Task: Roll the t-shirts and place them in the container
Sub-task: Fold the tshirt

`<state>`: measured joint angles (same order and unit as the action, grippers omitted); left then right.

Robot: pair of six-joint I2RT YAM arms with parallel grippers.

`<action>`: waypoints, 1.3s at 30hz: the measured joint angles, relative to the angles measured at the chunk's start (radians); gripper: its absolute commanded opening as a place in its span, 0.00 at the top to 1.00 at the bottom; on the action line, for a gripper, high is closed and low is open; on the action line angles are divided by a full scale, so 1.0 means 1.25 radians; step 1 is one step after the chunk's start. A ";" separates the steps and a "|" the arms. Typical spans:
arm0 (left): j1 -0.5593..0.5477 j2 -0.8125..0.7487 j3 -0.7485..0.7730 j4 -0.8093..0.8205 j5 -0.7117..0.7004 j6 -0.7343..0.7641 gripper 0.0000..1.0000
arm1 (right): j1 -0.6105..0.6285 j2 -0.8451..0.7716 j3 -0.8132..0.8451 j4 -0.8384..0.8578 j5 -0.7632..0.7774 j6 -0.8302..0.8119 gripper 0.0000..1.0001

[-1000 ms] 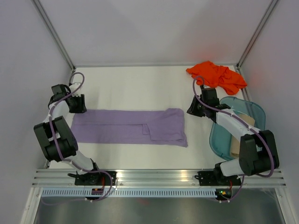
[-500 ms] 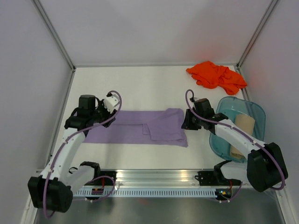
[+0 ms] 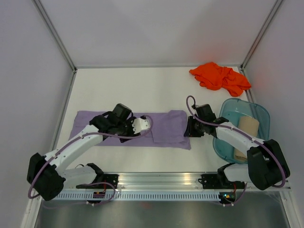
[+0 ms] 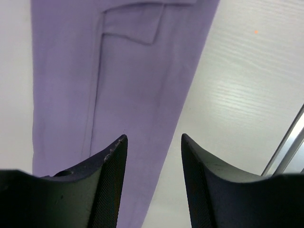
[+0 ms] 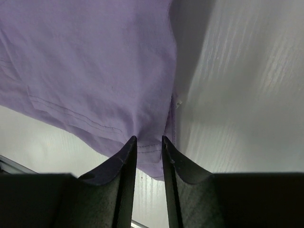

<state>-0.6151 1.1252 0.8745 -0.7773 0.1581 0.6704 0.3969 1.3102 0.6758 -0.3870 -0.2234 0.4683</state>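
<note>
Slightly open just above soft lavender t-shirt (image 3: pixel 166 128) hem (a flat folded strip): right gripper (image 5: pixel 148 138); left gripper (image 4: pixel 154 136) gapes, empty.

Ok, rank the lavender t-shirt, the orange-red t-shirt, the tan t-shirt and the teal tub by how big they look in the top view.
1. lavender t-shirt, spread flat
2. teal tub
3. orange-red t-shirt, crumpled
4. tan t-shirt, inside the tub and partly hidden by the right arm, so its full size is unsure

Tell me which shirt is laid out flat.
The purple shirt, a long strip across the table. The orange shirt lies crumpled at the far right corner; the tan shirt sits in the tub.
</note>
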 measured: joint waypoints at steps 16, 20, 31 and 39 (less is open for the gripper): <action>-0.263 0.364 0.089 0.237 -0.045 0.019 0.51 | 0.036 -0.045 -0.033 0.019 0.032 0.078 0.62; -0.263 0.395 0.090 0.281 -0.050 0.023 0.50 | 0.037 -0.042 -0.033 0.021 0.033 0.079 0.62; -0.272 0.453 0.076 0.312 -0.063 0.040 0.55 | 0.041 0.006 -0.028 0.024 0.030 0.078 0.60; -0.272 0.453 0.076 0.317 -0.084 0.042 0.73 | 0.059 0.028 -0.026 0.029 0.034 0.080 0.84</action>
<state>-0.9554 1.6920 0.9695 -0.3809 0.0528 0.7227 0.4706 1.3457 0.6430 -0.3504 -0.1806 0.5678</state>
